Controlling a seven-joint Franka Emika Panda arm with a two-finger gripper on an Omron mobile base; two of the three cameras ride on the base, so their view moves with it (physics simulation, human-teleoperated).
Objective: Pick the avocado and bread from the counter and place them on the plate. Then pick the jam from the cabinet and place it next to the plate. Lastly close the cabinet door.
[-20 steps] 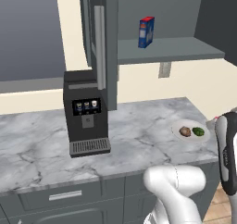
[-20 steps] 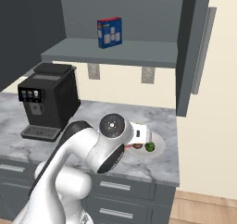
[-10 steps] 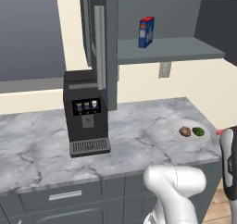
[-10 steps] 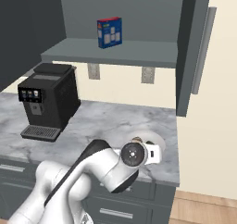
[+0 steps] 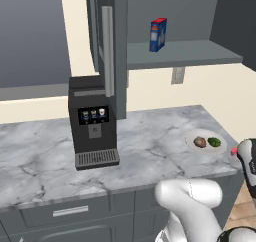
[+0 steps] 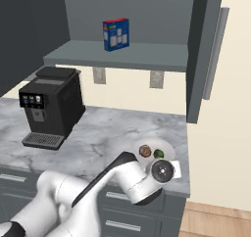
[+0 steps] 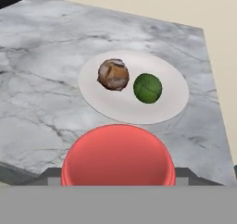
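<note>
While pincer (image 7: 118, 183) grips jam (image 7: 118, 156), bread (image 7: 113, 74) beside avocado (image 7: 147, 88) on plate (image 7: 171, 102).

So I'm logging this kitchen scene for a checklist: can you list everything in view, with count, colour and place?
Marble counter: one, white and grey veined, across the scene.
Round flat plate: one, pale beige, near the counter's end.
Roundish bread lump: one, brown, on the plate.
Rounded avocado: one, dark green, on the plate beside the bread.
Squat jam jar: one, red, in the gripper, at the plate's near side.
Coffee machine: one, black, on the counter.
Tall box: one, blue and red, on the shelf.
Wall cabinet: one, dark grey, doors open.
Drawer unit: one, grey, below the counter.
Gripper: one, shut on the jam jar.
</note>
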